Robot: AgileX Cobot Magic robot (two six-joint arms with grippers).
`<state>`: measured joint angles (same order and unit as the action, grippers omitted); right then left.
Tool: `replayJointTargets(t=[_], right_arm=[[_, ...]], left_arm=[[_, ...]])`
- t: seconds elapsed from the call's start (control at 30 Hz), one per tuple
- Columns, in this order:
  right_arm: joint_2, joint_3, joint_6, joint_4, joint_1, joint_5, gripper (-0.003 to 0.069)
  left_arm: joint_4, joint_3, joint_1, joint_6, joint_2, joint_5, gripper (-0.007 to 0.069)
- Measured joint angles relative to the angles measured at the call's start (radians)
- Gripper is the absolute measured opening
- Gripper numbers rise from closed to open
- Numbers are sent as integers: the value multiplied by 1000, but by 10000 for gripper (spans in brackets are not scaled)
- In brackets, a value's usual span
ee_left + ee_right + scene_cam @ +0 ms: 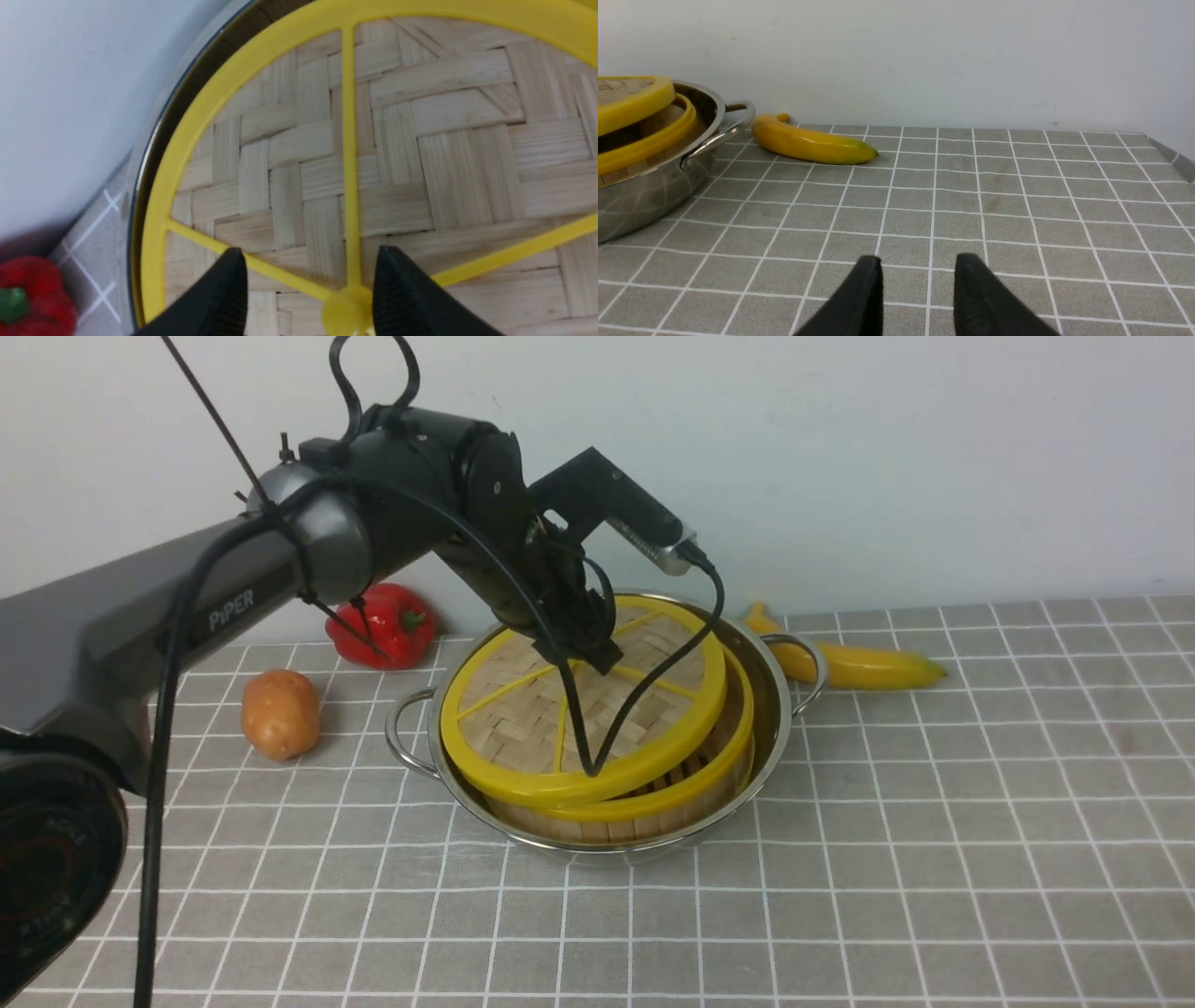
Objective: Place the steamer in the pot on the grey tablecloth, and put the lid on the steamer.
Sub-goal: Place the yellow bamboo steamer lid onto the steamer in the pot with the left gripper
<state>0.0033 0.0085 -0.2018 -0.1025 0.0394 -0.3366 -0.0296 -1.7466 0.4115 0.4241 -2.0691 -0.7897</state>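
One shiny steel pot, one yellow-rimmed bamboo steamer basket, one flat woven bamboo lid, one yellow banana, one red bell pepper, one brown potato.

The lid is lying tilted on the steamer in the pot; the potato and bell pepper are sitting left, the banana far right.

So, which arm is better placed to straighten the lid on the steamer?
Left. The left gripper hangs at the lid, jaws open either side of the knob; the lid lies askew on the steamer. The right gripper is over cloth, apart from the pot.
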Motion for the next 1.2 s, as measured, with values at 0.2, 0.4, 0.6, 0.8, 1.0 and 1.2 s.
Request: replayJointTargets(t=[0.2, 0.4, 0.6, 0.8, 1.0, 1.2], right_arm=[[0, 0, 0, 0, 0, 0, 243], [0, 0, 0, 0, 0, 0, 243], [0, 0, 0, 0, 0, 0, 243], [0, 0, 0, -1, 0, 0, 243], [0, 0, 0, 0, 0, 0, 243], [0, 0, -1, 0, 0, 0, 243]], left_arm=[[0, 0, 0, -34, 0, -31, 345], [3, 0, 0, -68, 0, -55, 262], [22, -1, 1, -69, 0, -55, 106], [53, -2, 3, -18, 0, -54, 107], [74, -3, 20, 33, 1, -53, 107], [75, -3, 30, 40, 1, -49, 107]])
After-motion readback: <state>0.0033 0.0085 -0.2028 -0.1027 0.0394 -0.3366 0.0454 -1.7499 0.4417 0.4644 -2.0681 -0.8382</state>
